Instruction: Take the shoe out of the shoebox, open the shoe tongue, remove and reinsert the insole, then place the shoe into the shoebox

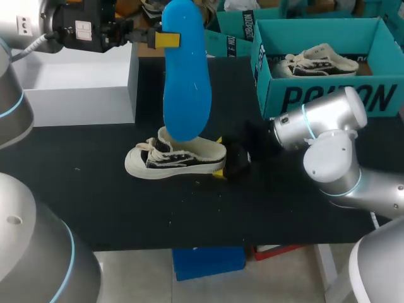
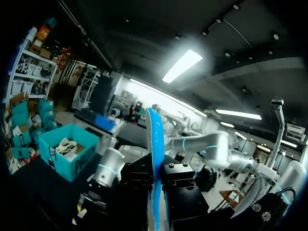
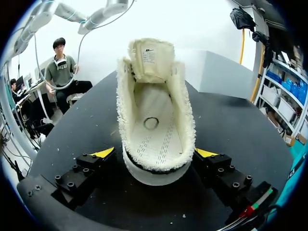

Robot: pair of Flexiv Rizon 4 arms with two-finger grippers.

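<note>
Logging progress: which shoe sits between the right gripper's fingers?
The shoe on the black tabletop, heel at the right gripper; the other shoe lies inside the teal shoebox.

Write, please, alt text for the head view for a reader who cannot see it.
The left gripper holds a blue insole upright above a cream-and-black shoe on the black table, while the right gripper clasps the shoe's heel. A teal shoebox holding another shoe stands at the far right.
</note>
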